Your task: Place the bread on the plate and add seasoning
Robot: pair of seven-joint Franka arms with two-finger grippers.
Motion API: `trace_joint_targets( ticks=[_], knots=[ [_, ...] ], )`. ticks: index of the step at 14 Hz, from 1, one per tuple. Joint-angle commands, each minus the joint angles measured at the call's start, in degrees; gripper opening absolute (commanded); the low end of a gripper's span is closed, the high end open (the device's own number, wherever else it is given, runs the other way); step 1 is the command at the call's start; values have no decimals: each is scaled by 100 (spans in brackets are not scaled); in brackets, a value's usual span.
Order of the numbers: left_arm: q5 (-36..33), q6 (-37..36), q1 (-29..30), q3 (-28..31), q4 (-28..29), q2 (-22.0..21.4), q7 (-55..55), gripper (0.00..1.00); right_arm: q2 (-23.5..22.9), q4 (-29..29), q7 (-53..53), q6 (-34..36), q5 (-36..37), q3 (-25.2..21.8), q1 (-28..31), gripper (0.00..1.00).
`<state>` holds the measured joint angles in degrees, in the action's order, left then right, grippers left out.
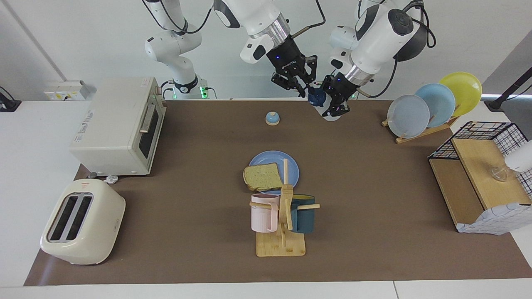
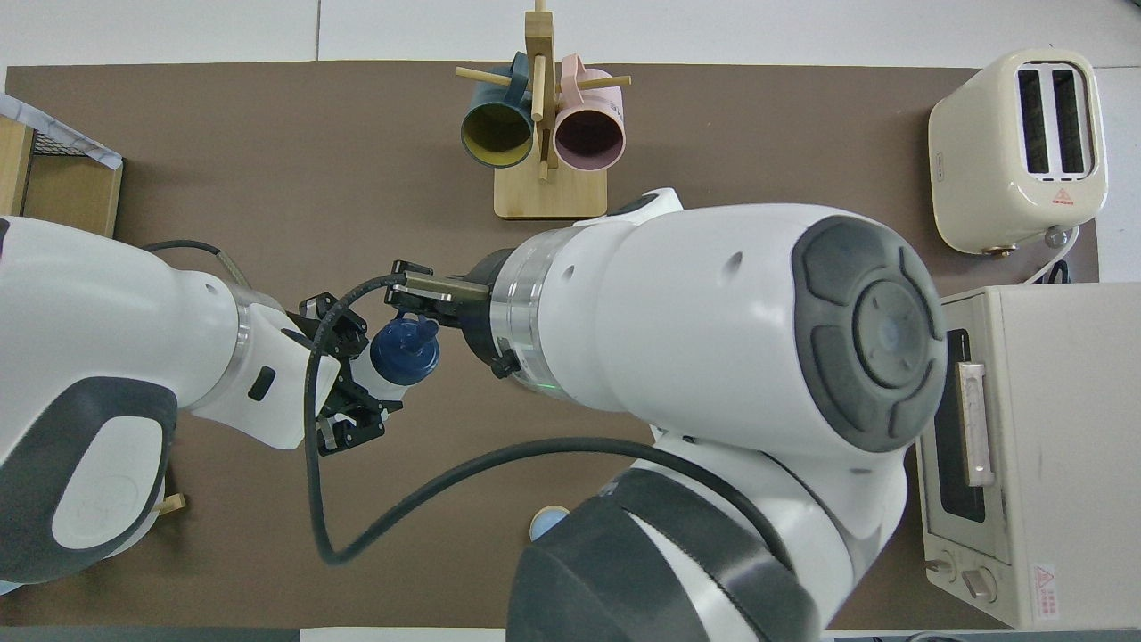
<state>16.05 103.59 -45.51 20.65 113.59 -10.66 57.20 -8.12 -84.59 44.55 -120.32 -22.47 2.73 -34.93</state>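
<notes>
Facing view high — overhead opposite.

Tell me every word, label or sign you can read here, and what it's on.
No text here can be read.
Toaster: red warning triangle with print beneath, too small to read.
Oven: red-and-white warning sticker, too small; side label, blurred.
Right gripper: white logo on its body, unreadable.

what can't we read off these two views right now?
- Plate and bread: hidden in the overhead view by the right arm; the facing view shows them.
- Right pincer: the overhead view shows it reaching out from its own wrist; whether it touches the seasoning cap is too small to tell.
- Seasoning body: mostly covered by the left pincer shut on it.
</notes>
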Motion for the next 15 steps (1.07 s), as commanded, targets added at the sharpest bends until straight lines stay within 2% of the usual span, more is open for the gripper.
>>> trace_joint_targets(
  ticks=[1,6,8,9,11,15],
  knots=[
    [73,48,-81,53,155,-182,-86,0,73,-109,142,79,102,26,-22,26],
    [73,21,-81,53,155,-182,-86,0,126,-189,133,52,102,26,-23,27],
    [73,21,-72,53,155,-182,-147,0,126,-180,133,26,102,26,-31,19],
    [73,21,-81,53,155,-182,-183,0,126,-180,125,35,102,26,-31,18],
    [73,21,-81,53,155,-182,-192,0,126,-180,124,17,102,26,-31,0],
    [73,13,-81,53,155,-182,-192,0,126,-180,124,17,102,35,-31,0]
  ],
)
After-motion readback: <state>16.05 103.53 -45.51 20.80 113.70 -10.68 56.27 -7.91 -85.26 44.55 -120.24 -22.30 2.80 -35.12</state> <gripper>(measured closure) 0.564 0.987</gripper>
